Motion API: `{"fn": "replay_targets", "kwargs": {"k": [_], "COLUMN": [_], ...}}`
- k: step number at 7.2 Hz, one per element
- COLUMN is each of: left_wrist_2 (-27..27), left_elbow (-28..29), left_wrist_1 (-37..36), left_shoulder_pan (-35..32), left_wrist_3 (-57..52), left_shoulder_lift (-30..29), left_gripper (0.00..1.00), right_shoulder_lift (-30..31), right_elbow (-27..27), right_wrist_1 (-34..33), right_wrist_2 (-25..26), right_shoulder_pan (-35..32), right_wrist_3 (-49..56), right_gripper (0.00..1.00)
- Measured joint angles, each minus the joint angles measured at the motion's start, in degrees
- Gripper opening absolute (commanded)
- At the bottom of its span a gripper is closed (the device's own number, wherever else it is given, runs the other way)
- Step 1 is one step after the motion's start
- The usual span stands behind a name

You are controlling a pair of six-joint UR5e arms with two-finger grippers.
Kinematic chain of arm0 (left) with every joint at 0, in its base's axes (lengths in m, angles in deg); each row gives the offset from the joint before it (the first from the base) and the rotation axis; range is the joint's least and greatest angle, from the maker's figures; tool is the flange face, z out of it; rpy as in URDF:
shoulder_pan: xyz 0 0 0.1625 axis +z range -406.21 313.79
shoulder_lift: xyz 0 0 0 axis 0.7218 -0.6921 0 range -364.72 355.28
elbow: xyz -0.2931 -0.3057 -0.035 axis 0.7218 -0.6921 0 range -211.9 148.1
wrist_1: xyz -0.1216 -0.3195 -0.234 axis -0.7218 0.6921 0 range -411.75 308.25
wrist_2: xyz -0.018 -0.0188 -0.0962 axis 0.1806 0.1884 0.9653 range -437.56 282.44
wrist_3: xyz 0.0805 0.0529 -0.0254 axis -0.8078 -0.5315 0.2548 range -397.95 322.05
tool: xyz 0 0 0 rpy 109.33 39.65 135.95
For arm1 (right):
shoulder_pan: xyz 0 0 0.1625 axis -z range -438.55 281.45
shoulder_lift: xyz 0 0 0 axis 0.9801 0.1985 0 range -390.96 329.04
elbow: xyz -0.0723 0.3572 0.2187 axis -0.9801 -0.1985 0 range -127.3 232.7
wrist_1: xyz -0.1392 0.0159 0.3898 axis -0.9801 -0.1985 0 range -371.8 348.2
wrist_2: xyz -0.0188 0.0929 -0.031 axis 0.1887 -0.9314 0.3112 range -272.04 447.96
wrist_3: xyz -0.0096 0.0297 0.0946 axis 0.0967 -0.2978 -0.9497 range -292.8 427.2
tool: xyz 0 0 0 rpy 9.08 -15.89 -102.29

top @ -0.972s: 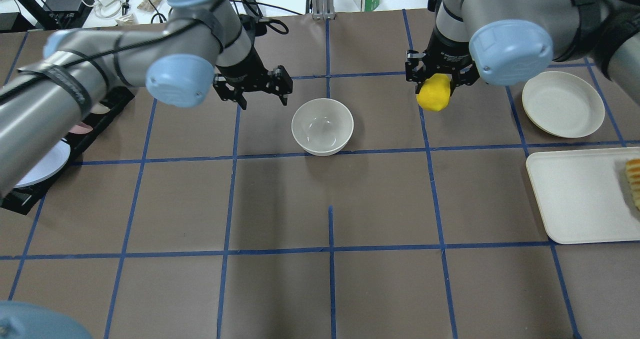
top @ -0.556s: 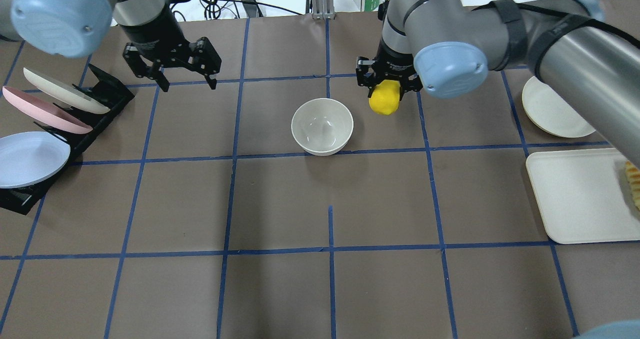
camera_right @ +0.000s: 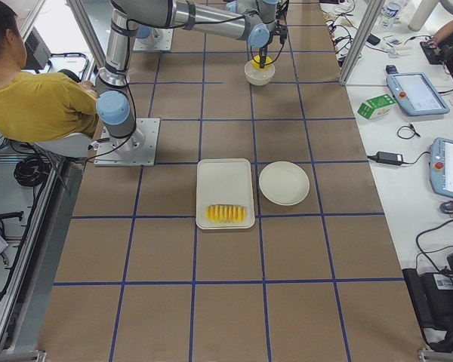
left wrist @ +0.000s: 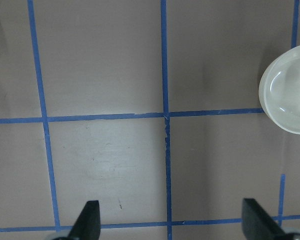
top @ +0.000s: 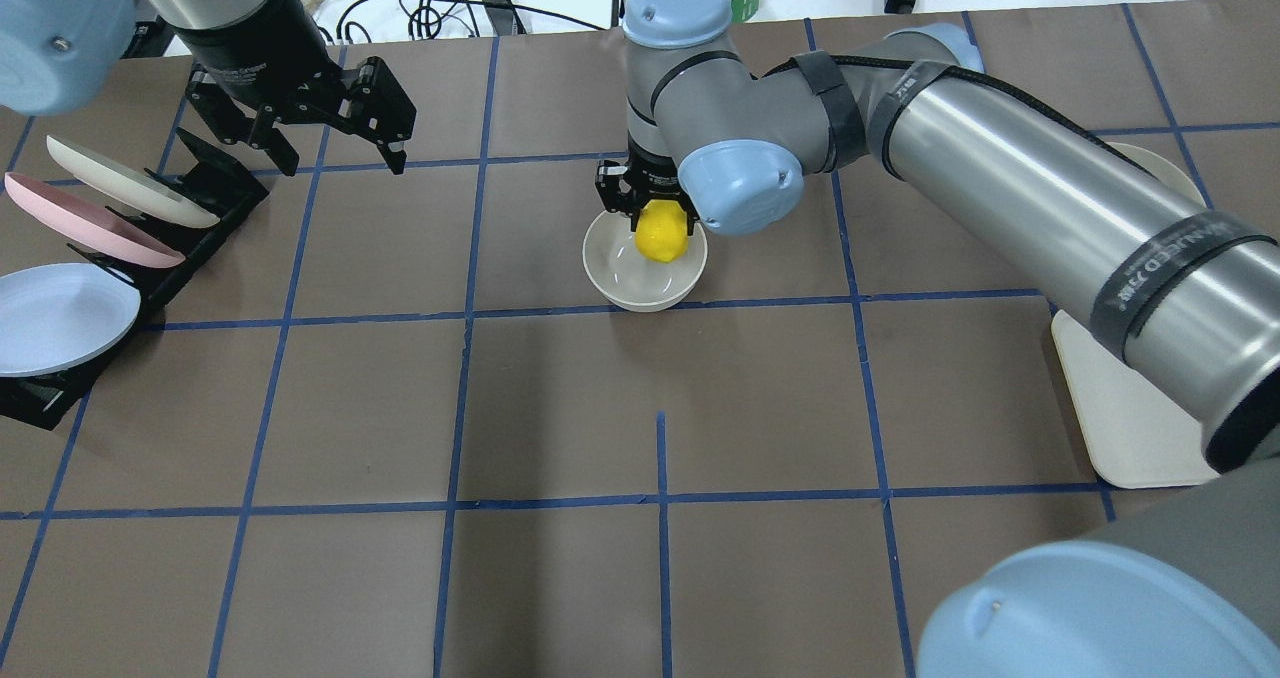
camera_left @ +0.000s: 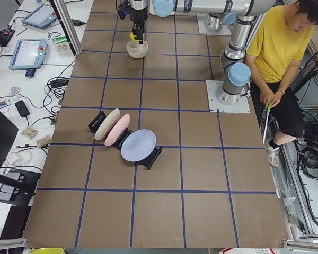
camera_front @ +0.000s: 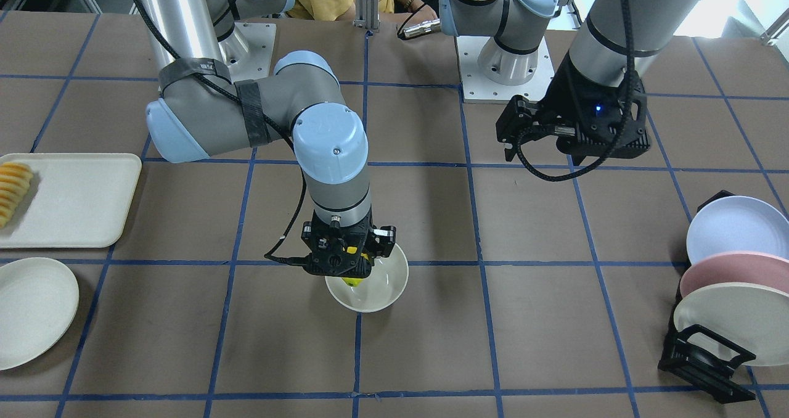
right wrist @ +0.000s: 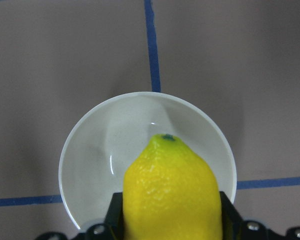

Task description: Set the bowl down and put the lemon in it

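The right gripper clamps the bright yellow oval lemon, tip down, over the glossy off-white round bowl at mid-table. The left gripper hangs spread wide and empty, well to the left.

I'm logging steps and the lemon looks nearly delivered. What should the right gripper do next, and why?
Probably open, perhaps after lowering slightly: the right gripper holds the lemon tip-down over the bowl, within its rim in the wrist view, so a release should land it inside.
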Motion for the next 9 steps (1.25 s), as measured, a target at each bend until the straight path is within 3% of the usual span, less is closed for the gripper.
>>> {"fn": "replay_targets", "kwargs": {"k": [2, 3, 5, 6, 7, 9], "left_wrist_2": [-0.03, -0.02, -0.01, 0.03, 0.23, 0.17], "left_elbow": [-0.12, -0.36, -1.13, -1.14, -0.82, -0.55], "left_wrist_1": [-0.11, -0.12, -0.47, -0.61, -0.67, -0.45], "left_shoulder_pan": [-1.13, -1.33, -1.38, -1.42, -1.44, -0.97], "left_wrist_3": [0.18, 0.21, 0.25, 0.3, 0.39, 0.38], "left_shoulder_lift": [0.34, 0.31, 0.32, 0.37, 0.46, 0.66], "left_gripper": [1.0, 1.0, 1.0, 1.0, 1.0, 1.0], "right_shoulder_lift": [-2.27, -3.29, -5.29, -5.79, -6.21, -6.43], "right_elbow": [-0.04, 0.12, 0.32, 0.45, 0.62, 0.82], "right_wrist_1": [-1.31, -3.08, -5.77, -6.33, -6.53, -6.67], "right_wrist_2": [-0.32, -0.38, -0.43, -0.45, -0.44, 0.09], "right_shoulder_pan": [-0.37, -0.39, -0.41, -0.41, -0.44, -0.47], "right_wrist_3": [0.08, 0.11, 0.11, 0.12, 0.13, 0.35], "right_gripper": [0.02, 0.09, 0.51, 0.63, 0.99, 1.0]}}
